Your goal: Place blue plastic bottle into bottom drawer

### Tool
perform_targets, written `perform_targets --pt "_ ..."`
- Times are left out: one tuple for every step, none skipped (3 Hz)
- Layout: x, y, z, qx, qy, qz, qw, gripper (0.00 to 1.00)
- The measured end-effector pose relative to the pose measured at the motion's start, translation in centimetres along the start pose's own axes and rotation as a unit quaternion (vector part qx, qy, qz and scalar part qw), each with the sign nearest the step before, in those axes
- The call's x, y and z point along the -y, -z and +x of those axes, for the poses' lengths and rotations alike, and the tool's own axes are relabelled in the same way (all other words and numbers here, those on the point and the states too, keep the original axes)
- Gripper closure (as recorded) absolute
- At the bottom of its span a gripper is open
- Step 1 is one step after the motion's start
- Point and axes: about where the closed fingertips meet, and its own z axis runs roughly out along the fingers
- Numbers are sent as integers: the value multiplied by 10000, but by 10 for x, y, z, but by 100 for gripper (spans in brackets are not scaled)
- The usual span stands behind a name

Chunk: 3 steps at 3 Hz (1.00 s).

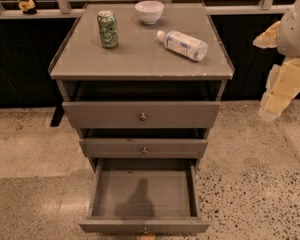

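Bottom drawer [115, 226] open, bottle [182, 45] atop cabinet [140, 64] — claw [270, 109] right

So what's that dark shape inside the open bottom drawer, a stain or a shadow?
Camera view: most likely a soft shadow on the floor of the bottom drawer; the pincer, at the right edge beside the cabinet, looks washed-out pale; the blue plastic bottle reads bright against the grey top.
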Motion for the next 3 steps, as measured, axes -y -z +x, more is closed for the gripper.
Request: perform_targets --pt "47 -39 -11 381 166 -576 9975 0" --pt "95 -92 -54 804 309 -1041 9908 0" --pt "123 -118 -61 979 253 -959 9902 0"
